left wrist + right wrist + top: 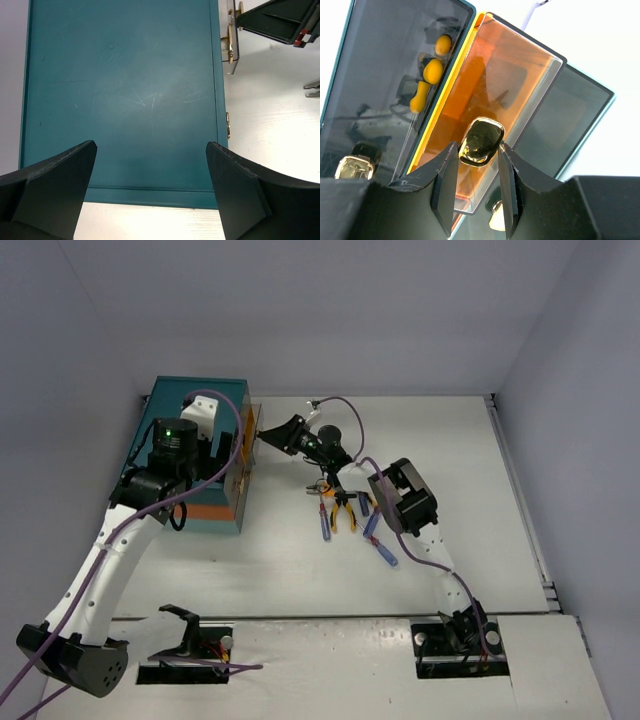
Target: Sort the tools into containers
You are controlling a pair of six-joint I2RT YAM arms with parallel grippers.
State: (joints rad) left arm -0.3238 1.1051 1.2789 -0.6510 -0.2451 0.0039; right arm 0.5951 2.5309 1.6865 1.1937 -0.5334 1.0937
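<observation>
Step in hand, by my reading: opening a drawer.

Right gripper (477,159) is clamped on the brass knob (481,140) of the orange drawer (520,80), 1 pad on each side, both touching. The drawer stands a little proud of the 2 smoked fronts flanking it.

Left gripper (151,150) hangs over the top of the chest (125,85), jaws wide apart, holding nothing and clear of the lid.

Tools (345,508) lie in 1 loose cluster on the table (450,440), right of the chest and beside the right arm. Blue screwdrivers and yellow pliers are among them; the count is unclear from above. Neither gripper holds one. Yellow shapes show behind the left smoked front; tool inside or reflection, cannot tell.

Sorting looks barely begun.

The next move calls for a straight pull along the drawer's run, away from the chest. The knob is small and rounded, so an off-axis tug could slip it. The chest might slide unless the left gripper steadies it. After that, release and fetch a tool.
</observation>
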